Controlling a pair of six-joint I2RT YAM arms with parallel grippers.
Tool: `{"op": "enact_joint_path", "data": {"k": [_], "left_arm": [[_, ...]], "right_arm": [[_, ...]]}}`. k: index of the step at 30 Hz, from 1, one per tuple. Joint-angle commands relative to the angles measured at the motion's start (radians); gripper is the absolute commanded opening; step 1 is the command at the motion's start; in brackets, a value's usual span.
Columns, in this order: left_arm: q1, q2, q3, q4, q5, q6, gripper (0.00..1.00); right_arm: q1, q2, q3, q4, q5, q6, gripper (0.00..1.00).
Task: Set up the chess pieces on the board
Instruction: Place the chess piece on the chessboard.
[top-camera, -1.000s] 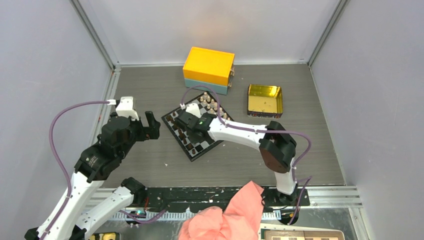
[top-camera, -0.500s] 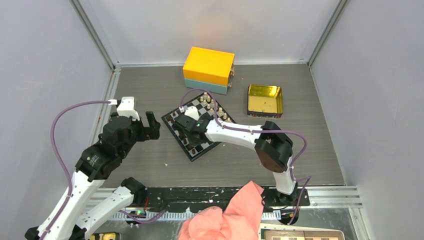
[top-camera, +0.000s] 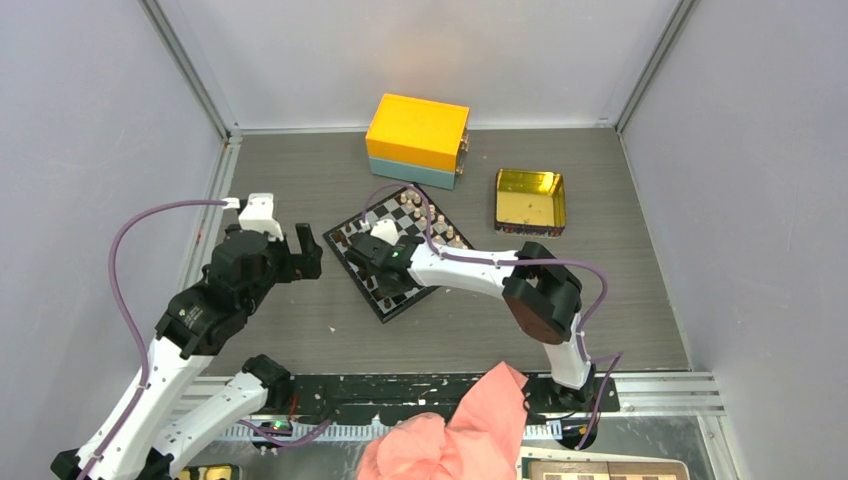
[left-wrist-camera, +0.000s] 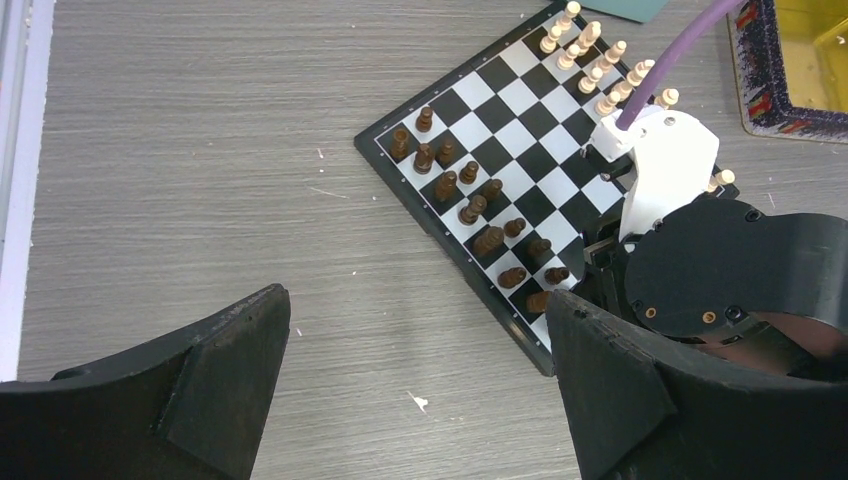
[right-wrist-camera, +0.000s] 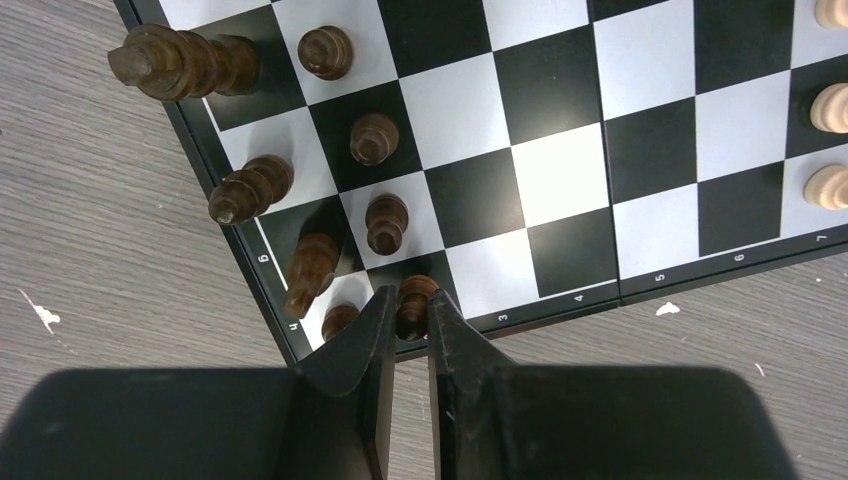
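The board (top-camera: 398, 212) lies turned like a diamond in the centre of the top view, on the grey tabletop (top-camera: 300, 170). The dark chess pieces (left-wrist-camera: 470, 205) stand along its lower left side and the light chess pieces (left-wrist-camera: 590, 50) along its upper right side. The right end effector (right-wrist-camera: 412, 300) is closed around one dark pawn (right-wrist-camera: 416, 288) at the board's corner. The left end effector (left-wrist-camera: 415, 305) is wide open and holds nothing, left of the board.

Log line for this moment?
right gripper: shut on dark chess piece, board edge | left gripper: open, off board

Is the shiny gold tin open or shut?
Open. The gold tin shows its shiny inside from above, with no lid on it.
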Motion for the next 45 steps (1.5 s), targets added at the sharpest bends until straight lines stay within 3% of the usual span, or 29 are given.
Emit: {"op": "enact_joint_path", "data": {"k": [1,17,31,41,45], "left_arm": [[-0.004,0.002,0.001,0.034,-0.012,0.02,0.99],[-0.003,0.015,0.005,0.037,-0.007,0.027,0.99],[-0.004,0.027,0.021,0.042,-0.004,0.024,0.99],[-0.003,0.046,0.077,0.051,-0.029,0.038,1.0],[-0.004,0.084,0.14,0.07,-0.067,0.088,1.0]], "right_arm": [[0.006,0.0,-0.001,0.039,-0.004,0.02,0.01],[0.006,0.008,-0.016,0.048,-0.025,0.031,0.04],[0.005,-0.029,-0.001,0.03,0.001,0.002,0.35],[0.005,-0.093,0.068,-0.034,0.03,-0.053,0.4],[0.003,-0.145,0.166,-0.099,0.094,-0.105,0.42]]}}
